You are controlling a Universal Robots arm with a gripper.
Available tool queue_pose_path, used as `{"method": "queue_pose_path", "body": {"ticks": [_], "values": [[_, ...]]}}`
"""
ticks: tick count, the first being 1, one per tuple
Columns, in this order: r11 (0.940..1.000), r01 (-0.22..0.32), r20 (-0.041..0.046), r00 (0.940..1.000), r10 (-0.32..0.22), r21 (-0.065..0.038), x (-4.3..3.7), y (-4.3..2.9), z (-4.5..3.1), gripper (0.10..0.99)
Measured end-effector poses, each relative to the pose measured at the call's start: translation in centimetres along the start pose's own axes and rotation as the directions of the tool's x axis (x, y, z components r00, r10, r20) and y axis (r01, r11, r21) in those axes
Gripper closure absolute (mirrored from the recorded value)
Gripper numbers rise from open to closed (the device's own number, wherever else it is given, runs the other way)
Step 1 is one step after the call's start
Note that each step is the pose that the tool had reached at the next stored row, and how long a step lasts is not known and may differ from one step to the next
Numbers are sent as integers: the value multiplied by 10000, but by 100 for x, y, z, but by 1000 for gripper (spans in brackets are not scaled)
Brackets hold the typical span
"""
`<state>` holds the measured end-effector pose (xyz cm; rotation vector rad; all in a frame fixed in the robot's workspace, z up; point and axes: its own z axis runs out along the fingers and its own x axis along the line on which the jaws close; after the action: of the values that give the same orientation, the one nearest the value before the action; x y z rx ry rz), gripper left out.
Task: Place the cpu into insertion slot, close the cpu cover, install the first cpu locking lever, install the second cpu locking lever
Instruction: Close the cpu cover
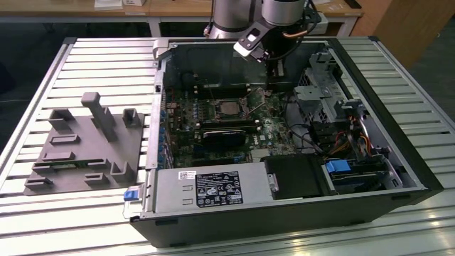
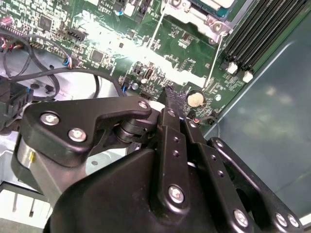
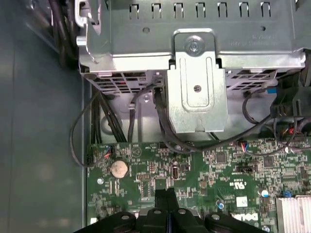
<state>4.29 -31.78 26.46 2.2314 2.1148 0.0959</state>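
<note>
The cpu [image 1: 229, 108] lies flat in the insertion slot [image 1: 214, 110] on the green motherboard, its dull metal top showing. A silver frame, the cpu cover [image 1: 229, 101], lies around it; whether it is latched cannot be made out. One corner of the slot [image 2: 208, 10] shows in the second wrist view, with two thin wire levers [image 2: 155, 35] running out from it. My gripper [image 1: 276, 68] hangs above the board's far edge, to the exterior view's right of the slot. Its black fingers [image 3: 162, 198] are shut together with nothing between them, close over the board near a coin battery [image 3: 119, 168].
A grey metal drive cage [image 3: 197, 92] with black cables [image 3: 80, 131] stands beside the gripper. Memory slots [image 2: 257, 29] run along the socket. The case walls [image 1: 398, 106] enclose the board, with a power supply [image 1: 213, 186] in front. A grey parts fixture [image 1: 85, 144] sits on the slatted table.
</note>
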Motion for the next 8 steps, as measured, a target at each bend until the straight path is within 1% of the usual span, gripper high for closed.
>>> {"method": "queue_pose_path", "body": {"ticks": [8], "values": [[9999,-141,16,9999,141,7,1,24,68,984]]}}
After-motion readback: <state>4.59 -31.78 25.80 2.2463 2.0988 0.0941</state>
